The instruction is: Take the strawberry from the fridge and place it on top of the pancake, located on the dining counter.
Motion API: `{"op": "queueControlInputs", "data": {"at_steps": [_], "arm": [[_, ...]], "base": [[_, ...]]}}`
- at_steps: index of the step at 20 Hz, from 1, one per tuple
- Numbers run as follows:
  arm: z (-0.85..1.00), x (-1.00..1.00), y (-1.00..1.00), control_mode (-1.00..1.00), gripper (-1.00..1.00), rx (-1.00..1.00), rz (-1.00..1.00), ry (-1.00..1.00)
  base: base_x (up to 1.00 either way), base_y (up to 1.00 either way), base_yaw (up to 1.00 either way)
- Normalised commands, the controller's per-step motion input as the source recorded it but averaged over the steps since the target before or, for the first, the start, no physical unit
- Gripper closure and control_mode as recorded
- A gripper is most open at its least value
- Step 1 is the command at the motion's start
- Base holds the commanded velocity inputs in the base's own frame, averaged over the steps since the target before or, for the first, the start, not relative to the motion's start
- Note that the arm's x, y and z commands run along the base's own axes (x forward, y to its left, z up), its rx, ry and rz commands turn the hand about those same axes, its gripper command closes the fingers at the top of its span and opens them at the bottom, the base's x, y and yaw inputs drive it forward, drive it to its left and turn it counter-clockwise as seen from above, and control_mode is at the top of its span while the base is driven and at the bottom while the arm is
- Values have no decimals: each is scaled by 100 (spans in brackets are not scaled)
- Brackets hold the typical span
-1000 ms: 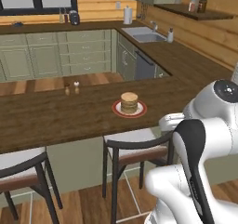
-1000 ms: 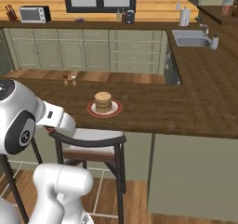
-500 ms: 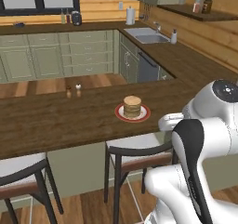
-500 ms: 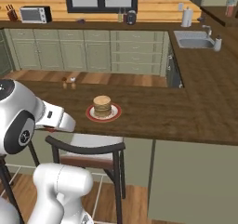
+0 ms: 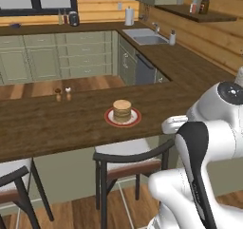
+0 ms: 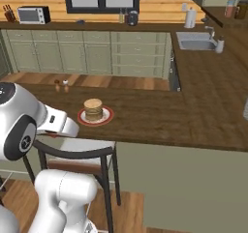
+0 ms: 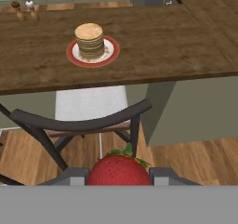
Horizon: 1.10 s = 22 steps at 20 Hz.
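Red berry: the strawberry sits right between the two finger tips of the gripper, at the very bottom of the hand view. The fingers are closed on it and hold it tight.
Pancake: the pancake is a tan stack on a red plate. It is ahead of the gripper, a bit to the left and well apart from it.
Counter: the dining counter is dark brown wood. The plate rests on it.
Stool: a black-legged stool stands between the gripper and the counter edge, below the plate.
What changed: the whole picture has slid in both base views, so the base has driven. The plate and pancake look about as big and as close now as half a second ago. The things on the counter did not move by themselves.
What it means: the fetching part looks done, since the berry is in the grip and the fridge is behind. The robot is moving along the counter.
What is left: the arm must reach out over the stool, get above the stack, and let the berry go on top.
Small jars: two little shakers stand far off to the left, past the plate.
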Motion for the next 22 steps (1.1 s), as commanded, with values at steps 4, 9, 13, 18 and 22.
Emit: {"op": "queueControlInputs", "data": {"at_steps": [4,9,13,18,22], "arm": [[0,0,0,100,100,0,0,0],[0,0,0,100,100,0,0,0],[0,0,0,100,100,0,0,0],[0,0,0,100,100,0,0,0],[0,0,0,100,100,0,0,0]], "base": [[29,9,-2],[20,52,0],[22,64,0],[30,1,0],[6,0,0]]}}
